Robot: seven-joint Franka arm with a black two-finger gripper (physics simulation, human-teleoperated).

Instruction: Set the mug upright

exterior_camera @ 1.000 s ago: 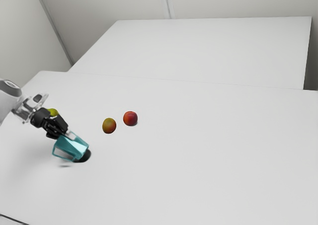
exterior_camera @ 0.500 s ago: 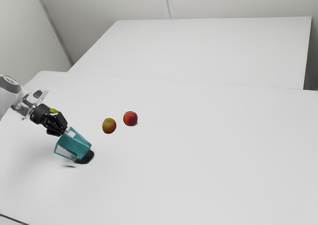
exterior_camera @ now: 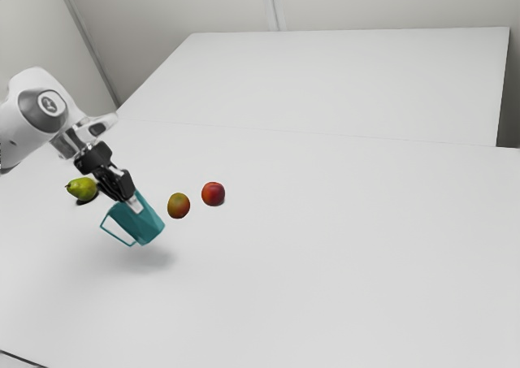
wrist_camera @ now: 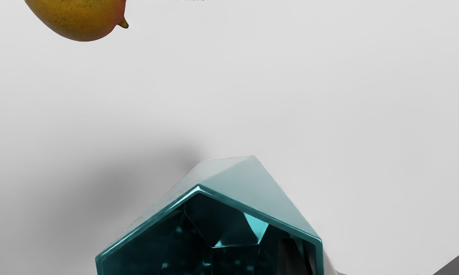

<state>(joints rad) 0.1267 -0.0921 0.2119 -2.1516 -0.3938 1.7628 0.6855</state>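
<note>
Mug [exterior_camera: 136, 222], teal and faceted: held off the table [exterior_camera: 325, 270], tilted, w/ mouth up toward my gripper [exterior_camera: 133, 203], base slanting down toward the exterior view's right and handle [exterior_camera: 116, 231] out toward the exterior view's left. Claw clamped on the mug's wall: one finger [wrist_camera: 290, 258] inside the mouth, the other outside (wrist view).

Change vs. approx. 0.5 s ago: mug raised and carried somewhat toward the exterior view's right; its shadow [exterior_camera: 148, 260], then dark and close under the base, now soft and apart from it. Meaning for the task: there seems to be room to swing the base under, but mug not upright yet; still needs straightening, lowering and release, in my judgement. Risk: grip on a thin wall may let it pivot at touchdown.

Arm [exterior_camera: 36, 116]: in from the exterior view's left, higher than before, hand slanting down w/ fingers toward the mug.

Surroundings: mango [exterior_camera: 179, 205] near the mug, red fruit [exterior_camera: 213, 193] just beyond; pear [exterior_camera: 82, 189] behind the hand's side, now in full view b/c the arm moved off it.
</note>
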